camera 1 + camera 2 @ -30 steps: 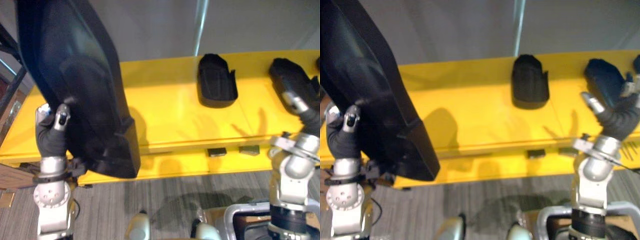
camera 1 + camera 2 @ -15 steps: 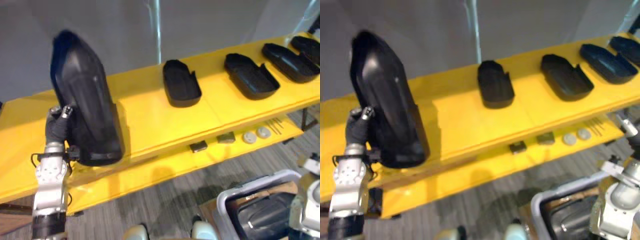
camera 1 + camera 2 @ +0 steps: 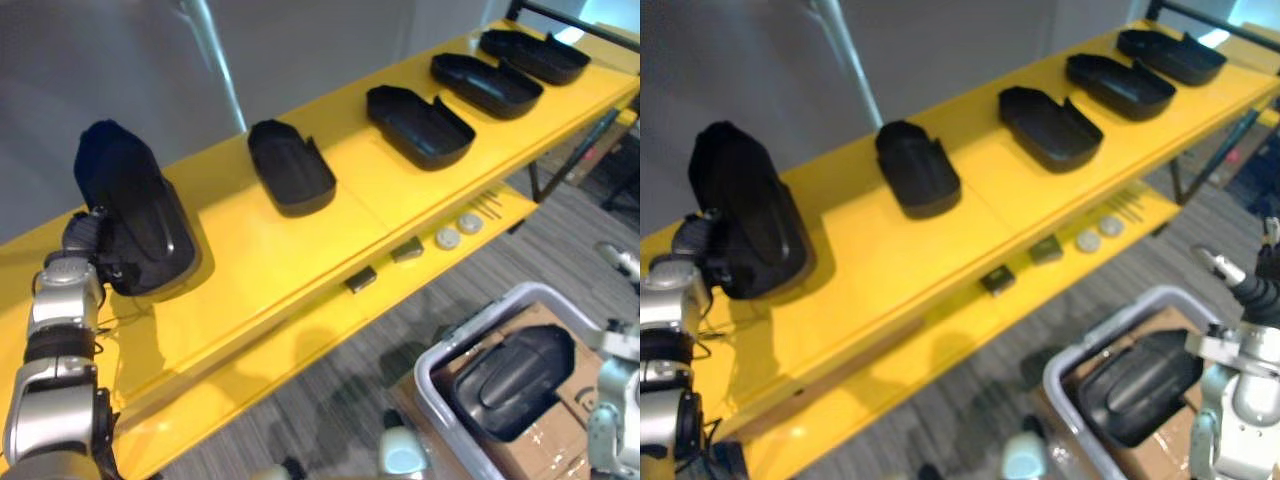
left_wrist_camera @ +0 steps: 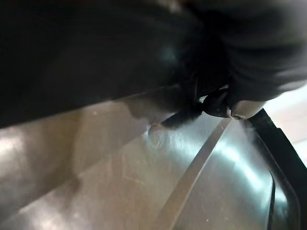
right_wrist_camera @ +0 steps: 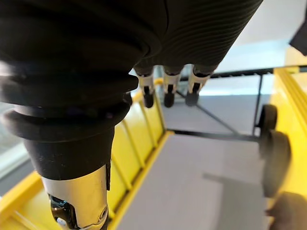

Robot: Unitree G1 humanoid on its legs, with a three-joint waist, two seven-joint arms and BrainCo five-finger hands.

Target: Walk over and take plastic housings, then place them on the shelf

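Observation:
A large black plastic housing (image 3: 135,222) is held tilted just above the far left end of the yellow shelf (image 3: 265,250). My left hand (image 3: 84,238) is at its near left edge, fingers curled round the rim. In the left wrist view the thumb (image 4: 231,104) presses on the housing's glossy wall (image 4: 144,182). Several more black housings lie in a row along the shelf, among them one (image 3: 291,166) at the middle and another (image 3: 420,125) further right. My right hand (image 3: 1242,290) hangs low at the right above the bin, its fingers (image 5: 166,91) straight and holding nothing.
A grey bin (image 3: 437,362) on a cardboard box stands on the floor at lower right, with one black housing (image 3: 512,376) in it. Small dark blocks (image 3: 360,279) and round discs (image 3: 447,238) lie on the shelf's lower ledge. A grey wall backs the shelf.
The housing, held up high a second ago, has come down close over the shelf's left end. My right hand has dropped from the shelf to beside the bin. The view has swung.

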